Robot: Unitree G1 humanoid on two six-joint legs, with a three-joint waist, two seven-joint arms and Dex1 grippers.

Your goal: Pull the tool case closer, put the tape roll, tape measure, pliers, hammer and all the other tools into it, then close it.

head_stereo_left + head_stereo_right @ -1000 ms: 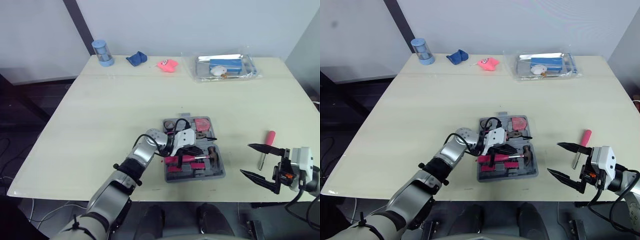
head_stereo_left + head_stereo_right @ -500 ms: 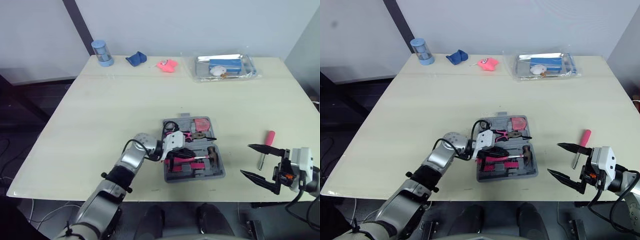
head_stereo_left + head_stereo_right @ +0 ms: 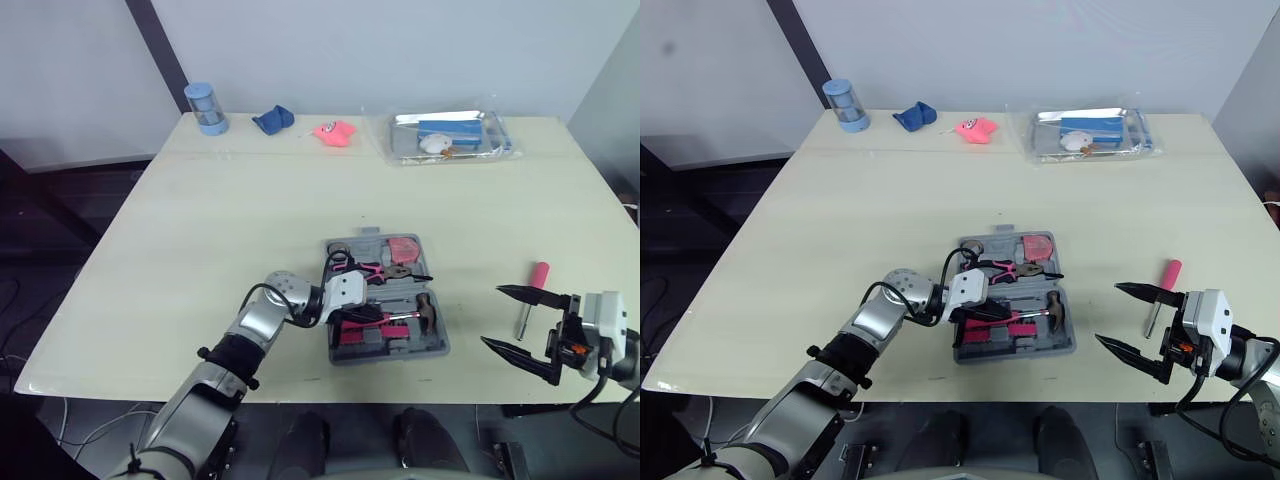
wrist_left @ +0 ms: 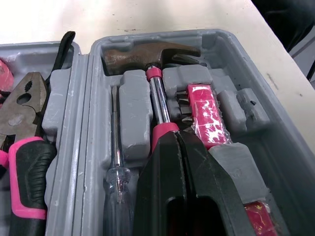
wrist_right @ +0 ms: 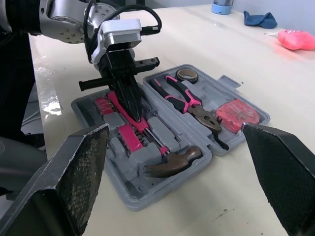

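Left wrist view: closed left gripper [image 4: 179, 135] over hammer [image 4: 147, 52] in tool case [image 4: 278, 116]

- Tool case [image 3: 392, 356] on table [image 3: 250, 220], centre, near the front edge.
- In case: hammer [image 4: 147, 51] in near half; pliers [image 5: 184, 101], tape roll [image 5: 185, 74], tape measure [image 5: 238, 110] in far half.
- Screwdriver [image 3: 533, 290] on table, right of case, apart.

Pale table [image 3: 200, 220] carries open tool case [image 3: 400, 351], screwdriver [image 3: 539, 275], cup [image 3: 205, 106], cloth [image 3: 272, 119], pink toy [image 3: 335, 131], tray [image 3: 395, 136]
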